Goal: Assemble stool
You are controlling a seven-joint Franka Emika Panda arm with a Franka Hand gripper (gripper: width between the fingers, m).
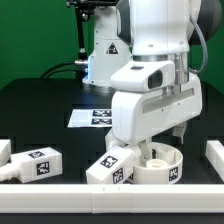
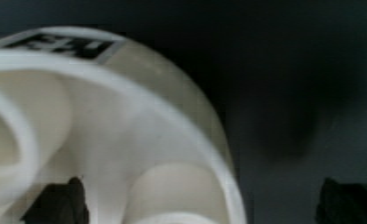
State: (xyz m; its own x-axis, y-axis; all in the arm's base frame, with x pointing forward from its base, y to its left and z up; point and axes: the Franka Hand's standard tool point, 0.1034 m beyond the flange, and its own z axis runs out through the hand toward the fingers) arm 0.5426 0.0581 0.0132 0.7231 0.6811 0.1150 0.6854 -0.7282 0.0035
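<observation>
While hand (image 2: 206, 203) stands wide open, one finger sits inside seat disc (image 2: 127, 120) rim, other outside; leg (image 1: 110, 168) just beside disc.

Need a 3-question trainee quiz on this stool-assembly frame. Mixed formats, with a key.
1. True or false: the gripper is shut on the round shallow white plastic seat disc.
2. Multiple choice: the thin flat white marker board is
A) lying flat on the black table, apart from the seat disc
B) resting on top of the seat disc
C) held in the gripper
3. Fill in: the stubby white block-like tagged leg nearest the seat disc lies on the exterior view's ____ of it.

Key:
1. False: the jaws stand open over the disc's rim.
2. A
3. left
</observation>
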